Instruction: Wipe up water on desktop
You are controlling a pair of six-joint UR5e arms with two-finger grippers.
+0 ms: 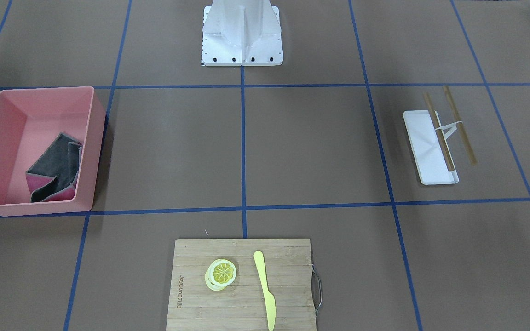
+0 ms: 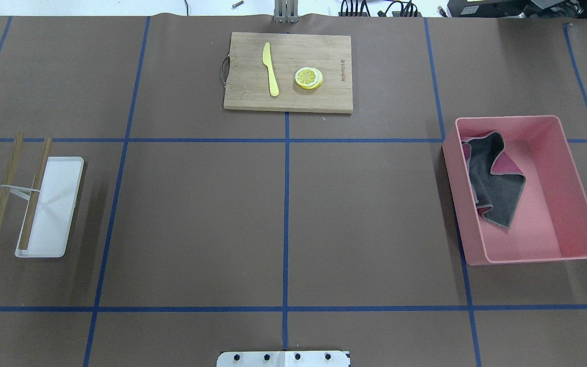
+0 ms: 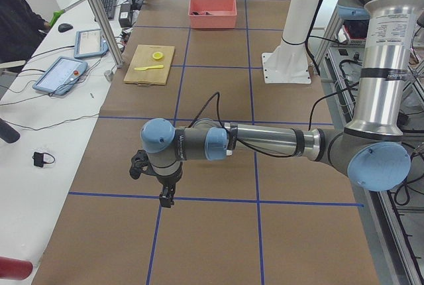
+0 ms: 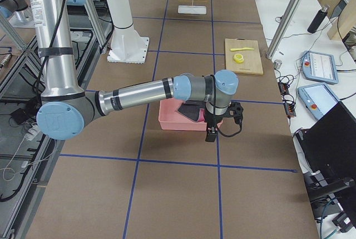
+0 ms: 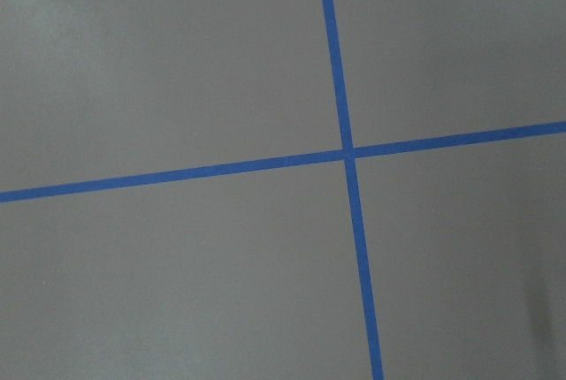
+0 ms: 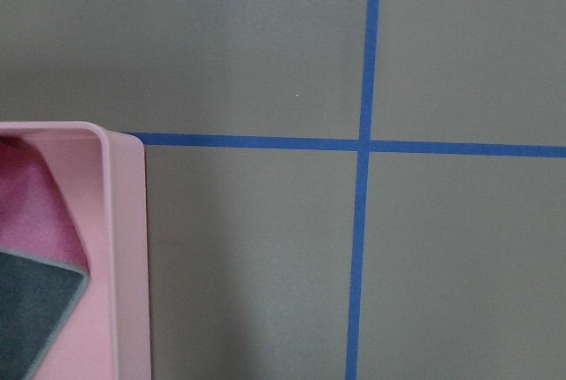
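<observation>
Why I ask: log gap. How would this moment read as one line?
cloth: in pink bin | left gripper: above desktop, state unclear | right gripper: by pink bin, state unclear | water: unseen

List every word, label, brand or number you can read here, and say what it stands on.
No text here can be quoted with certainty.
Brand mark, burnt into the cutting board along the short edge opposite its handle: too small and turned sideways to read.
Printed label on the left arm: too small to read.
Printed label on the right arm: too small to read.
</observation>
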